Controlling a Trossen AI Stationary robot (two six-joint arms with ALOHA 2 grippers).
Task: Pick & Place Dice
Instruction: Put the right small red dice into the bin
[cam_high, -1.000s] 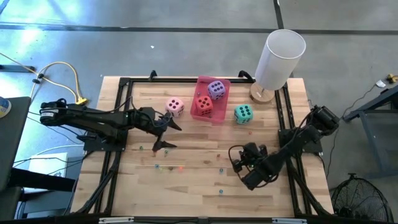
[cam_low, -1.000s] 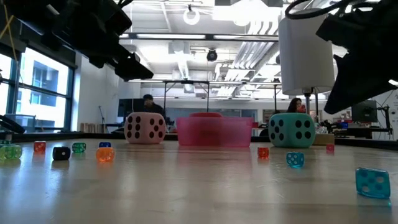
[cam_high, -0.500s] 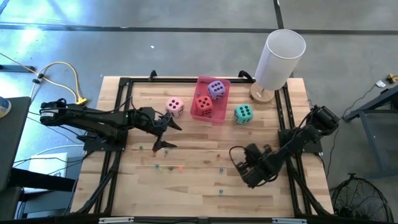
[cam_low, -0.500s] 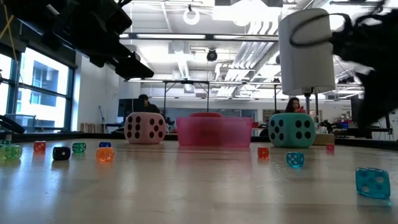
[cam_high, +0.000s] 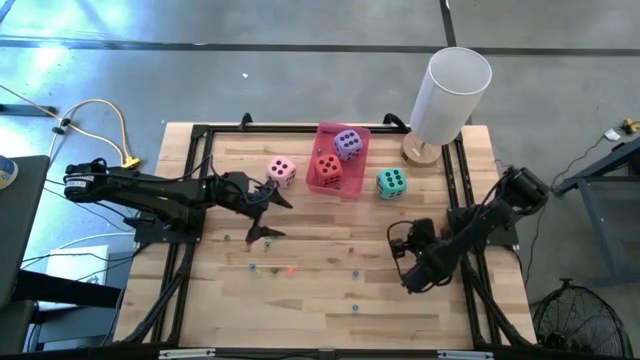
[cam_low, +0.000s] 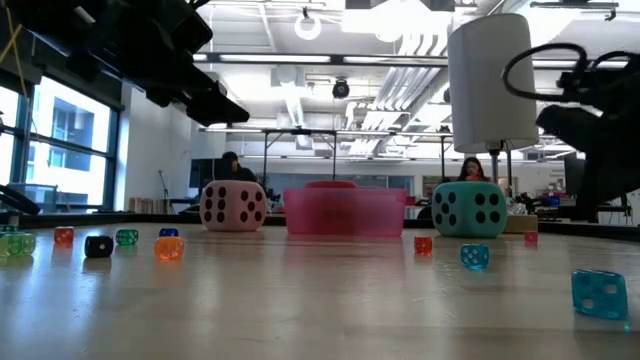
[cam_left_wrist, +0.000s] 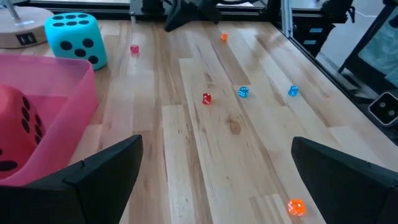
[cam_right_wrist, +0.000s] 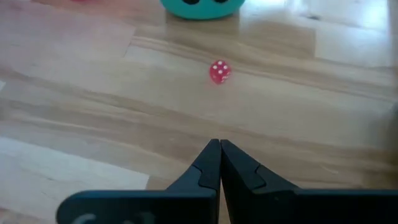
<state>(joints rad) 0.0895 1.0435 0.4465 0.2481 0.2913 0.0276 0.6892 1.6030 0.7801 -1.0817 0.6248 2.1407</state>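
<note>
Pale wooden tabletop (cam_high: 320, 290) fills the high view, edged by a black frame, with a white cylinder lamp (cam_high: 448, 95) at its far right corner and an open workshop beyond it in the low view (people sit far back there).

Since half a second ago only the right arm has shifted: its gripper, the right jaws (cam_high: 412, 238), has swung farther toward the right side of the tabletop and a little nearer the teal die (cam_high: 391, 182). The left arm and every die lie as before.

Those right jaws are clenched together with nothing between them, as the right wrist view shows (cam_right_wrist: 219, 163); the teal die (cam_right_wrist: 202, 7) sits ahead of them, well apart, with one tiny red die (cam_right_wrist: 219, 71) between.

Left jaws (cam_high: 268, 210) are spread wide and empty, hovering over the tabletop just beside the pink die (cam_high: 282, 171), which rests next to the pink tray (cam_high: 352, 131). Inside that tray sit the red die (cam_high: 327, 167) and the purple die (cam_high: 348, 144), side by side. Small coloured dice (cam_high: 291, 269) lie scattered across the near half of the wood.
</note>
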